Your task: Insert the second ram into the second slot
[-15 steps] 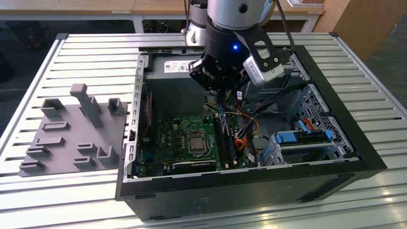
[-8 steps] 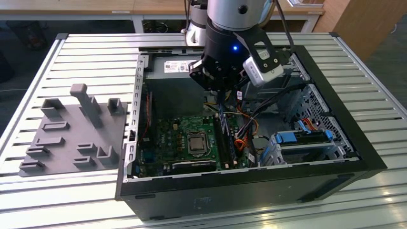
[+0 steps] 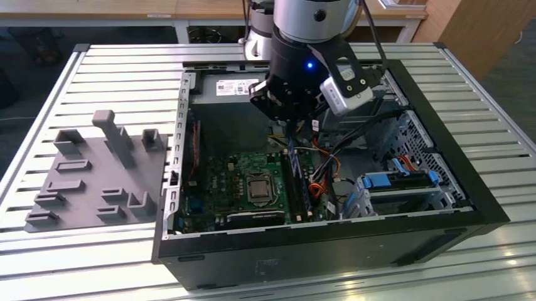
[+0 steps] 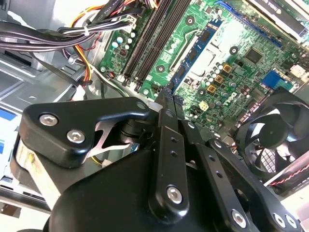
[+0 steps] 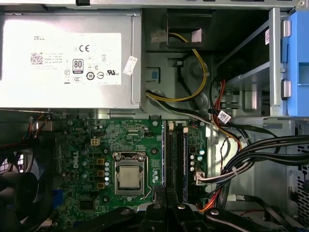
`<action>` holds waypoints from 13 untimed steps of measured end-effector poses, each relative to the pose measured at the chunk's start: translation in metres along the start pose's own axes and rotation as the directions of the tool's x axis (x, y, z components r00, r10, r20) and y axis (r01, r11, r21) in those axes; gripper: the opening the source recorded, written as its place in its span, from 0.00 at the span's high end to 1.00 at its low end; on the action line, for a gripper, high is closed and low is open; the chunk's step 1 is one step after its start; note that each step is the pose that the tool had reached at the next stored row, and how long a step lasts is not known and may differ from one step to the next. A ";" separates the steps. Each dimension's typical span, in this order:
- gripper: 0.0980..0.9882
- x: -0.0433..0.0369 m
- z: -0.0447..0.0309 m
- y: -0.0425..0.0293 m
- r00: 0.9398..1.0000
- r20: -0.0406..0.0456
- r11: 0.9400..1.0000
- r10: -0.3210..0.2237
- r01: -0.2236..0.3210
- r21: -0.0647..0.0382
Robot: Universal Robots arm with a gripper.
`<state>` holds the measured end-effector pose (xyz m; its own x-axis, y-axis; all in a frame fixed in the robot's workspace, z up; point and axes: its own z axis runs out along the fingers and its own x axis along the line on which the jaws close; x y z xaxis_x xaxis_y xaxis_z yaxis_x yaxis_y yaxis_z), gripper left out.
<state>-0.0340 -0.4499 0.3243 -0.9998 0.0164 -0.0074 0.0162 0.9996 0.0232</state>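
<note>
1. Gripper (image 4: 167,96) first: in the second wrist view its two fingers are drawn right together, with no gap I can make out. Something thin is nipped between them.
2. The second ram (image 5: 164,154), as best I can judge, is the thin blue edge held at the fingertips, above the board. That's lower middle of the first wrist view, dead in line with the fingertips. It's not seated yet.
3. Handling, my guess: light, stiff, thin and touchy. The chips and edge contacts won't like being squeezed or flexed. I'd hold it by the long top edge or the short ends, with the flat faces between the pads, and keep it square to the slot.
4. Writing: there's a big white sticker on the power supply (image 5: 72,58), upper left of the first wrist view, full of print and approval marks. There's also white lettering on the motherboard (image 5: 82,145) and a small tag on the cables (image 5: 224,117). Not copying any of it out.
5. The chunky blue drive-bay latch (image 5: 299,63) at the right edge is a different thing, so don't mix them up.
</note>
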 end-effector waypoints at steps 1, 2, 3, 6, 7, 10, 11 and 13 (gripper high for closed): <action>0.98 -0.0003 0.0006 0.0000 1.000 0.000 1.000 0.000 0.000 0.000; 0.98 -0.0005 0.0013 0.0000 1.000 -0.001 1.000 0.000 0.000 0.000; 0.98 -0.0006 0.0020 0.0000 1.000 -0.001 1.000 0.000 0.000 0.000; 0.98 -0.0012 0.0041 0.0000 1.000 -0.003 1.000 0.000 0.000 0.000; 0.98 -0.0013 0.0047 -0.0001 1.000 -0.003 1.000 0.000 0.000 0.000; 0.98 -0.0014 0.0064 -0.0001 1.000 -0.003 1.000 0.000 0.000 0.000; 0.98 -0.0014 0.0070 -0.0001 1.000 -0.003 1.000 0.000 0.000 0.000; 0.98 -0.0014 0.0080 -0.0001 1.000 -0.003 1.000 0.000 0.000 0.000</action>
<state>-0.0326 -0.4499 0.3163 -0.9999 0.0164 -0.0040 0.0163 0.9996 0.0229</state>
